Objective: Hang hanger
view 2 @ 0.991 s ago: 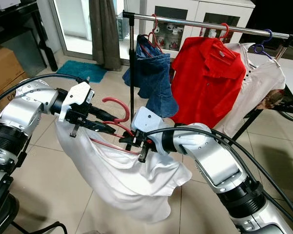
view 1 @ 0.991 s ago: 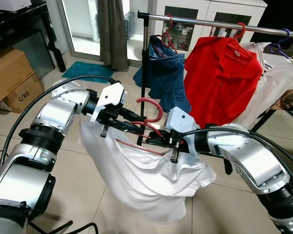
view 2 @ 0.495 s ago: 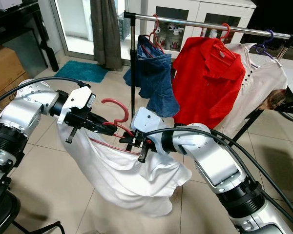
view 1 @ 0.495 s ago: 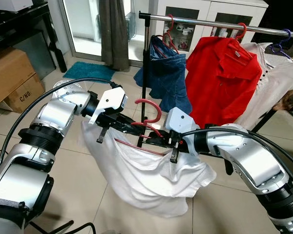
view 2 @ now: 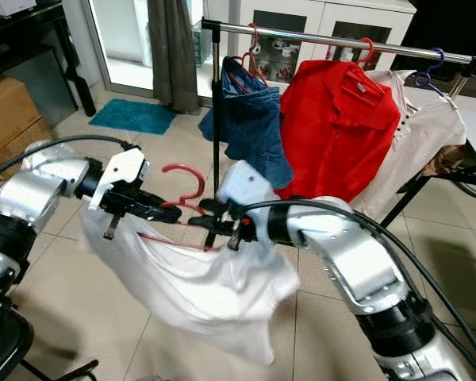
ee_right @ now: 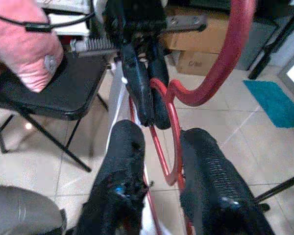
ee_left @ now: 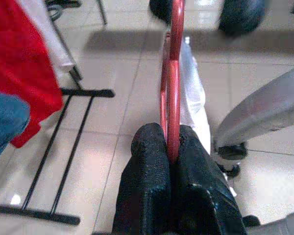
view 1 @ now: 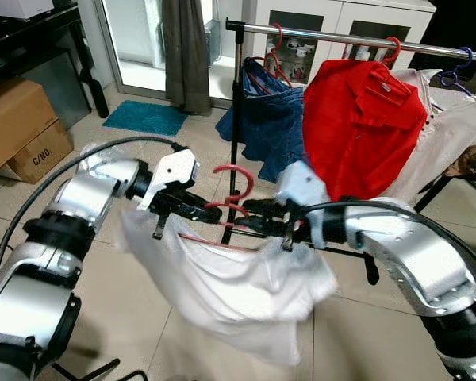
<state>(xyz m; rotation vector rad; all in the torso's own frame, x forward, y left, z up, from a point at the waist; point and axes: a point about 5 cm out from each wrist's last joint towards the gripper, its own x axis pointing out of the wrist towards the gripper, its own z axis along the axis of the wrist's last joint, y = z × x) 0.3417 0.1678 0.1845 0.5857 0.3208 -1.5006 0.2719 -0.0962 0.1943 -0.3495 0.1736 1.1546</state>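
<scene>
A red hanger [view 1: 236, 178] carries a white shirt [view 1: 238, 294] that sags below it, in front of me and short of the clothes rail [view 1: 341, 36]. My left gripper [ee_left: 170, 134] is shut on the hanger's red wire just under the hook. From the other side my right gripper [ee_right: 161, 142] sits open, its two black fingers [ee_right: 122, 171] standing either side of the hanger's wire [ee_right: 171, 147] without pinching it. In the eye views the two grippers meet at the hanger's neck [view 1: 230, 214], below and left of the rail's end.
The rail holds blue jeans [view 1: 270, 119], a red shirt [view 1: 365, 119] and a white shirt [view 1: 460, 127] on hangers. Its upright post [view 1: 236, 103] stands just behind the hanger. Cardboard boxes [view 1: 20, 127] sit at the left. A teal mat [view 1: 147, 117] lies near the window.
Both arms have shifted a little with the hanger, the right wrist rising slightly. The white shirt has swung and is blurred.
</scene>
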